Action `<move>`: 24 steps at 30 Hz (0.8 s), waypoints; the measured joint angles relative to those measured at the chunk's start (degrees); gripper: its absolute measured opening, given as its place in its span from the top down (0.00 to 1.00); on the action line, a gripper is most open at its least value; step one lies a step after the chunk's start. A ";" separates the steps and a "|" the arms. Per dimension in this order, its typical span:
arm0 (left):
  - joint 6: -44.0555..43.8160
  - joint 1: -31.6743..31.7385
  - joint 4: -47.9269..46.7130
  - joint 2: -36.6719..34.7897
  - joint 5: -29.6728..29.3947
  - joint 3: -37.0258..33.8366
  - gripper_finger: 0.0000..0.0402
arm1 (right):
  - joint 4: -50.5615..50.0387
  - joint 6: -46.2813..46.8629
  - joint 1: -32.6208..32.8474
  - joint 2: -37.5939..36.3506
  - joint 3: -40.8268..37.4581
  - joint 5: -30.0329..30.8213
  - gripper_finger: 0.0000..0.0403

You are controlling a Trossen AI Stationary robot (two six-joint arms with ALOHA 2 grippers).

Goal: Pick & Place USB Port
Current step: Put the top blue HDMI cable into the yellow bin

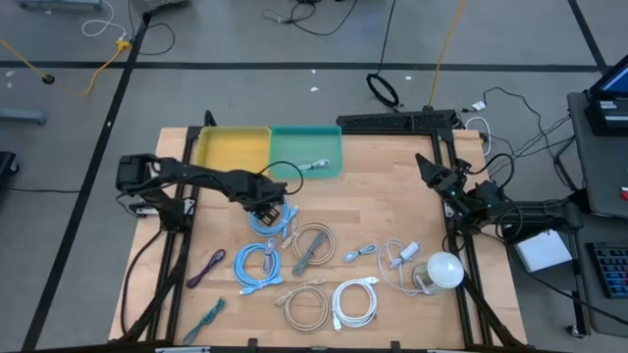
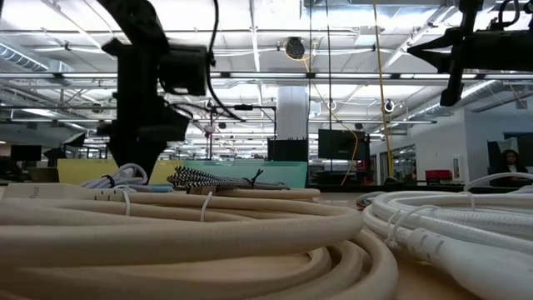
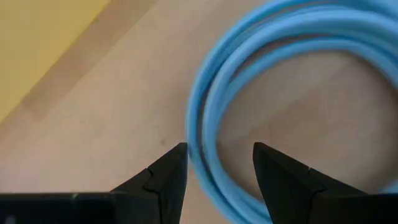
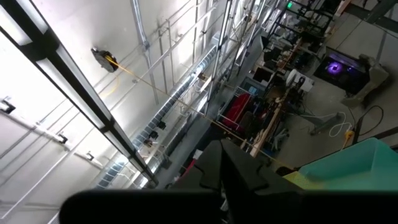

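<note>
Down low, the left tool (image 3: 216,163) straddles the blue cable coil (image 3: 273,93), fingers parted (apparently not clamped), yellow bin (image 1: 234,150) beside.

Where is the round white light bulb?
In the high view, the white light bulb sits near the table's right edge, beside a white cable, below the waiting right claw.

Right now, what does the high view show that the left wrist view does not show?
Only the high view shows the whole table, the green bin holding one cable, the other coiled cables, and the right gripper waiting at the table's right edge. Only the left wrist view shows that the left gripper is open, with a strand of the coil between its fingers. Both show the light blue cable coil and the yellow bin.
</note>
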 joint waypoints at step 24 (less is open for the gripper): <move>-9.21 0.47 -17.16 -23.48 -4.72 2.29 0.97 | -0.78 -1.71 0.01 0.00 0.00 0.43 1.00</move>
